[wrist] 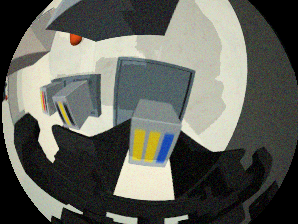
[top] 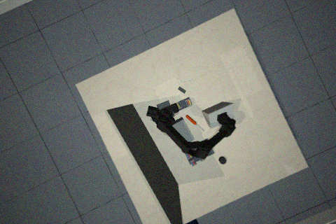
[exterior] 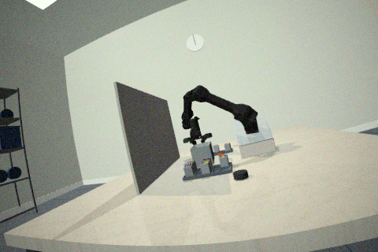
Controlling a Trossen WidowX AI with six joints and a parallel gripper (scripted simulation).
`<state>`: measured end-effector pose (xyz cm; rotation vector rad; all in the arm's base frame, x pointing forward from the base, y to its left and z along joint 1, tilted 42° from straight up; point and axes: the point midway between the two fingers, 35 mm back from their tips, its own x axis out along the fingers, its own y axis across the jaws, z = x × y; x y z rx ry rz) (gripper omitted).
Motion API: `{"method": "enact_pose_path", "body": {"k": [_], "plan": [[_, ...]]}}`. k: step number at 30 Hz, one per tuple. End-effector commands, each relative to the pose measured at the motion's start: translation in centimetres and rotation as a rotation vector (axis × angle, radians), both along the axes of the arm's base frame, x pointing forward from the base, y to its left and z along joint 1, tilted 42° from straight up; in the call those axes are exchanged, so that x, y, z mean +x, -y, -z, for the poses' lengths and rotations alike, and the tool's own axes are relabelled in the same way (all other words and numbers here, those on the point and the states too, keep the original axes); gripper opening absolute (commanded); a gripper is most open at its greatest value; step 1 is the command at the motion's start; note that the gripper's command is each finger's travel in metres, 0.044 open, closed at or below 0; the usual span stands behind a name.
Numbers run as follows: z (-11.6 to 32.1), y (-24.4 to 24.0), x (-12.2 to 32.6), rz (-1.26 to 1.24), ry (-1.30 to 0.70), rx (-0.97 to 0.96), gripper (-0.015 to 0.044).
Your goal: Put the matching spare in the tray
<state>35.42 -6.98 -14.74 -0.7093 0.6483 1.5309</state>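
- Black arm reaching over to the open side of a dark upright panel [exterior: 146, 138], wrist bent so the gripper [exterior: 197, 139] points down at a cluster of small grey blocks near the panel's foot.
- Jaws clamped on a small grey spare [wrist: 154, 137]; two yellow stripes and one blue stripe on the face turned toward the wrist camera. Held from above, probably so the coded face stays readable and the block can be lowered straight down.
- Directly behind the held spare in the wrist view, the shallow, empty blue-grey tray. Code on the mounted unit not readable here, so no telling whether the stripes match.
- Another striped spare [wrist: 67, 103] off to one side of the held one, resting on the dark base plate [exterior: 226, 170] beside the panel.
- Orange screwdriver [top: 190, 120] lying on the table further out from the panel than the blocks, untouched.
- Pale box [exterior: 256, 143] well away from the panel, right by the arm's base: not the tray.
- Judged stage: spare picked and carried to the tray, release not yet done. Held spare nowhere near that pale box.
- Black puck [exterior: 240, 174] on the table beyond the base plate, out from the panel.
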Motion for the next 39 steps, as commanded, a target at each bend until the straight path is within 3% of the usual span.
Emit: {"method": "enact_pose_path", "body": {"k": [1, 17, 33, 36, 39], "plan": [[0.4, -0.6, -0.2, 0.003, -0.005, 0.006, 0.0000], [1.3, -1.5, -0.6, 0.002, -0.006, 0.009, 0.0000], [1.1, -1.2, -0.4, -0.001, -0.001, 0.003, 0.0420], [0.9, -1.0, -0.3, -0.001, -0.001, 0.003, 0.0440], [-2.1, 1.8, 0.1, 0.001, -0.003, 0.000, 0.0440]]}}
